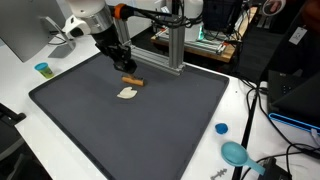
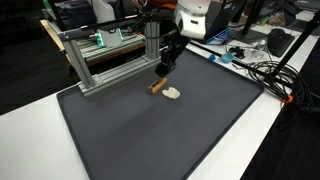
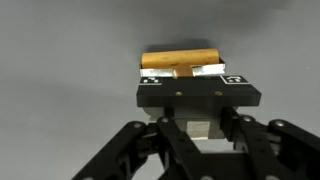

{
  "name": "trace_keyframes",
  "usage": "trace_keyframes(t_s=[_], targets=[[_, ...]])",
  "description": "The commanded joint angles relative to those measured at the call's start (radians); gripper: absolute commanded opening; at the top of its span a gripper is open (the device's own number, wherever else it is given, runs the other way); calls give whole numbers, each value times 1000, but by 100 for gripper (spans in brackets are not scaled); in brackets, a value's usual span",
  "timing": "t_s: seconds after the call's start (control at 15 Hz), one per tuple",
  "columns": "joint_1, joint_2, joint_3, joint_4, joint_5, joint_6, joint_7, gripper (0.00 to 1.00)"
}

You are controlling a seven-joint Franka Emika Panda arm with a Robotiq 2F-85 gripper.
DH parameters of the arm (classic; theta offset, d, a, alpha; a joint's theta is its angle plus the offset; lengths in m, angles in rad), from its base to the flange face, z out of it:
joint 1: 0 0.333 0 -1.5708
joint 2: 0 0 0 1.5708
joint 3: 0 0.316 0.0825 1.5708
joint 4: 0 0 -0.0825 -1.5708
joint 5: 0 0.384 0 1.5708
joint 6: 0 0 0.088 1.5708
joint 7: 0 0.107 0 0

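Dark mat lies below a brown stick held in the gripper.

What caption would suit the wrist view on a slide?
Seen from the wrist, the gripper holds a brown cylinder above a dark grey mat.

The gripper covers the near side of the brown stick in the wrist view, hiding how its jaws stand; in an exterior view the pale piece is too small to identify; the grey mat runs off the near edge.
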Motion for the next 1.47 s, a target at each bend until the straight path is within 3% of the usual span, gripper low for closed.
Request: trace_keyframes(t_s=[0.0, 0.47, 0.53, 0.67, 0.73, 1.13, 1.4], targets=[[-28, 85, 5, 43, 40, -75, -28, 21], [-104, -107, 31, -59, 194, 36, -173, 21], [-73, -39, 10, 0, 139, 3, -127, 46], [-85, -68, 11, -13, 162, 13, -148, 46], [-77, -65, 10, -23, 167, 53, -114, 21], [-34, -5, 7, -12, 156, 208, 25, 21], [-3, 2, 0, -6, 124, 235, 106, 21]])
